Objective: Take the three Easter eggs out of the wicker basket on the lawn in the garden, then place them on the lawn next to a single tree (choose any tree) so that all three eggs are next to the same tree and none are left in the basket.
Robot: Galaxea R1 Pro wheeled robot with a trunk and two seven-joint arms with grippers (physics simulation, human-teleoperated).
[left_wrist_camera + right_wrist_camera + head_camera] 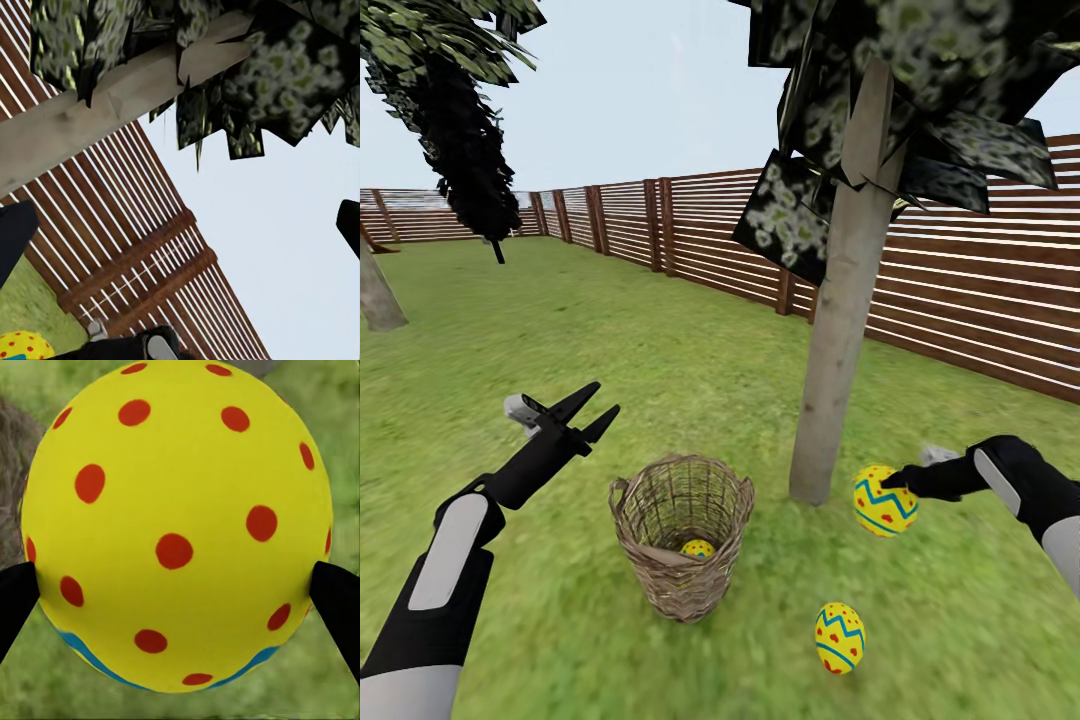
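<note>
Three Easter eggs, split three ways: one held, one on the grass, one in the basket.

Right hand (892,482) is clamped on an egg (885,501) just beside the foot of the pale tree trunk (843,310); its fingertips (336,600) press both flanks. Second egg (839,637) lies on the lawn (660,330) near the trunk. Third egg (698,548) sits inside the wicker basket (682,535). Left hand (592,407) hovers beside the basket, fingers apart, holding nothing.
</note>
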